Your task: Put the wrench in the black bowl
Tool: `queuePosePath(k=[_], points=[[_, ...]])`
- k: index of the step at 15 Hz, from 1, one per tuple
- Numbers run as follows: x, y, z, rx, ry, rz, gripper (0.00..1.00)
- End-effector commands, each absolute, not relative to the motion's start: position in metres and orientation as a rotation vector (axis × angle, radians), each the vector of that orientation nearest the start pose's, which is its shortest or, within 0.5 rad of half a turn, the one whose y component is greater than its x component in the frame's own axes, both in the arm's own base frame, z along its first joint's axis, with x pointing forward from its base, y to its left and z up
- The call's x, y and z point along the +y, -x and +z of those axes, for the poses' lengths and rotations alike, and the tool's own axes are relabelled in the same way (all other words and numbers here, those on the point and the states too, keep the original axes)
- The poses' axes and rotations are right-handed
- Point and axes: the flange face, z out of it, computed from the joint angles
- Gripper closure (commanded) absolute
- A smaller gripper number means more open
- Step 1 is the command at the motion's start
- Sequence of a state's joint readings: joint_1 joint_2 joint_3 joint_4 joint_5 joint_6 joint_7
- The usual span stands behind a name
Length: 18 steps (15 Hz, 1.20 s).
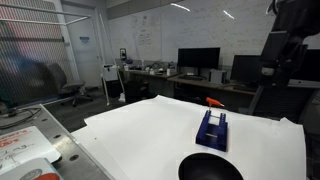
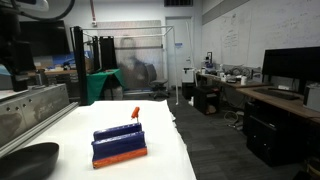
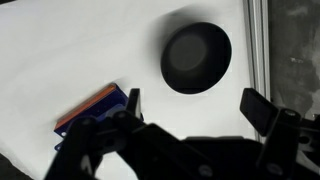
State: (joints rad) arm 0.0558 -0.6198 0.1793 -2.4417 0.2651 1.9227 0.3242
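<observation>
The wrench (image 1: pixel 215 102) is a small orange-red tool standing upright in the dark blue rack on the white table. In an exterior view its handle (image 2: pixel 135 114) shows above the rack (image 2: pixel 120 145). I cannot make it out in the wrist view. The black bowl (image 1: pixel 210 168) sits near the table's edge, beside the rack, and shows in both exterior views (image 2: pixel 25 160). In the wrist view my gripper (image 3: pixel 197 105) is open and empty, high above the table, with the bowl (image 3: pixel 196 58) straight ahead between its fingers and the rack (image 3: pixel 95 110) to the left.
The white table (image 1: pixel 140 130) carries only the rack, wrench and bowl. Its metal edge rail (image 3: pixel 257 40) runs close beside the bowl. My arm (image 1: pixel 288 45) hangs above the table near the bowl. Desks with monitors (image 1: pixel 198 60) stand behind.
</observation>
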Motion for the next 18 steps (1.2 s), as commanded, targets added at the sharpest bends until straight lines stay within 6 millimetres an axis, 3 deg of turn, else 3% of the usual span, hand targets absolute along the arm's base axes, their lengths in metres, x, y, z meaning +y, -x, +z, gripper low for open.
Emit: queuePosePath(k=[1,4,9,13,18], points=[[0.11,-0.379,0.527,0.334,2.97,-0.138,0.0],[0.084,-0.413,0.532,0.409,3.02,-0.213,0.0],[0.011,-0.476,0.52,0.591,3.051,-0.174,0.0],[-0.032,-0.523,0.49,0.695,2.987,-0.119,0.0],[-0.061,-0.567,0.443,0.771,2.973,-0.071,0.0]])
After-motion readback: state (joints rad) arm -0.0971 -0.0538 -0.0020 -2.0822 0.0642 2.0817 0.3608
